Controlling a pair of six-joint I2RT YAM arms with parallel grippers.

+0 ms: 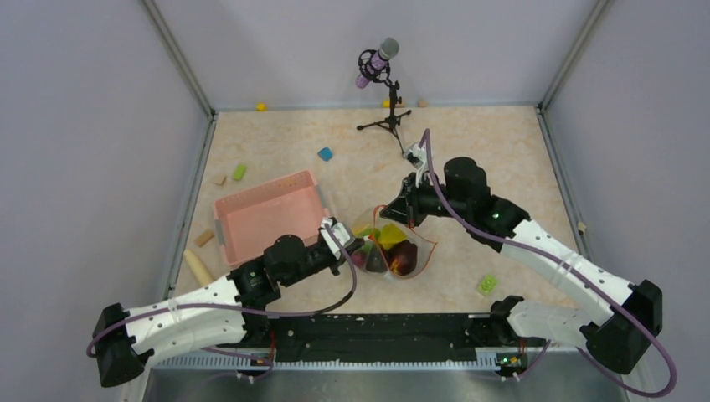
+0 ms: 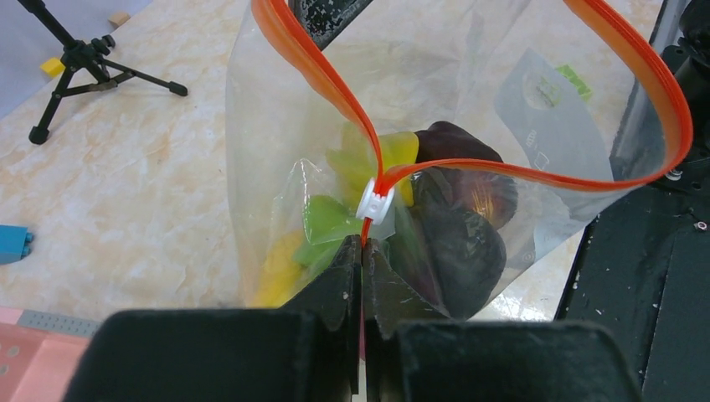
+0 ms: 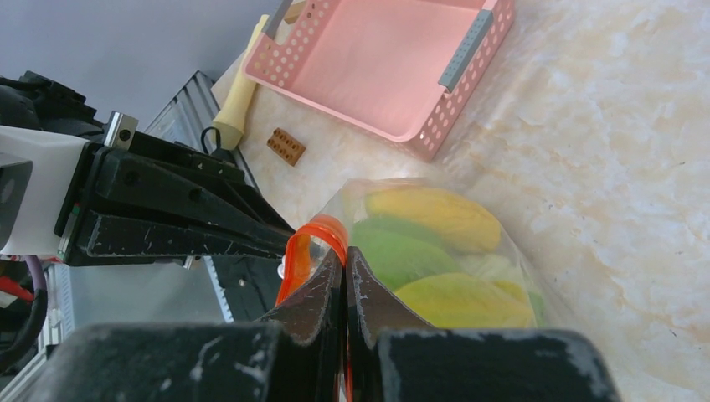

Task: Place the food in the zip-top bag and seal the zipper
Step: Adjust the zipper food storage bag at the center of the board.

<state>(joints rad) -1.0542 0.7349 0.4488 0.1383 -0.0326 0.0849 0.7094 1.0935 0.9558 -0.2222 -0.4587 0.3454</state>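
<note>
The left gripper (image 2: 362,251) is pressed together on the zipper (image 2: 311,63) just below its white slider (image 2: 374,202). The right gripper (image 3: 344,261) is pinched on the zipper's other end. The clear bag (image 1: 391,244) (mouth gaping) is seen at the centre of the top view, with food (image 2: 462,226) inside.

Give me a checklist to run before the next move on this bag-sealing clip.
1. Food inside the zip-top bag: ok.
2. Left end effector shut on the zipper, just below the slider: ok.
3. Right end effector shut on the zipper: ok.
4. Slider sits where the two strips join: ok.
5. Zipper sealed: not ok, the mouth gapes open.
</note>
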